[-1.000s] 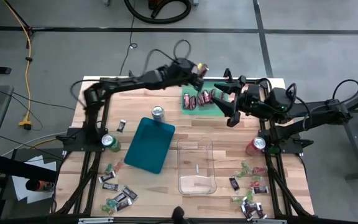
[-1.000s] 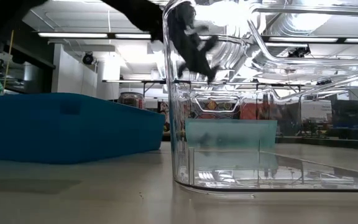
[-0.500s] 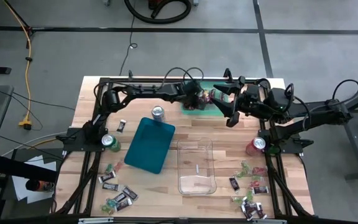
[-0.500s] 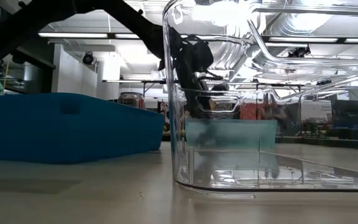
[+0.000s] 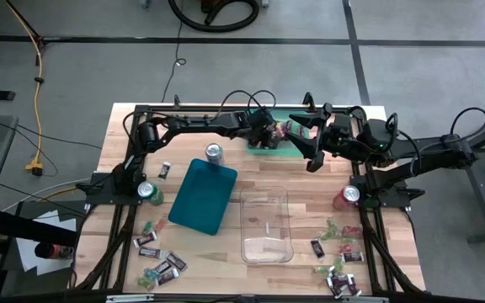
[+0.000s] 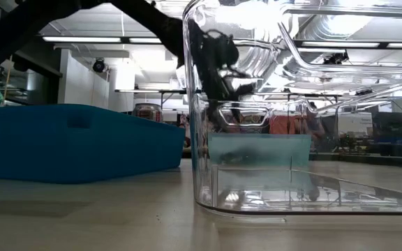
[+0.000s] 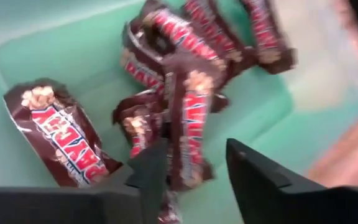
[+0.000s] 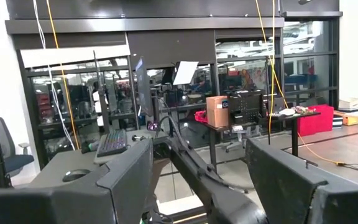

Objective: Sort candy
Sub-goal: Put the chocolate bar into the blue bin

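Wooden tabletop [image 5: 226, 252] carries a green tray [image 5: 286, 148] at its far edge, and the left gripper [image 5: 265, 133] hangs just over the pile of dark red candy bars [image 5: 268, 139] inside it. Its fingers [image 7: 151, 174] stand parted with one bar [image 7: 190, 127] lying loose directly beneath the gap, long axis running away from the claw, apparently let go rather than gripped. Another bar [image 7: 61, 134] lies off to one side, apart from the heap. Right gripper [image 5: 311, 139] waits released, raised just beside the tray. Unsorted candy [image 5: 158, 257] lies well in front of both claws, at the near corners.
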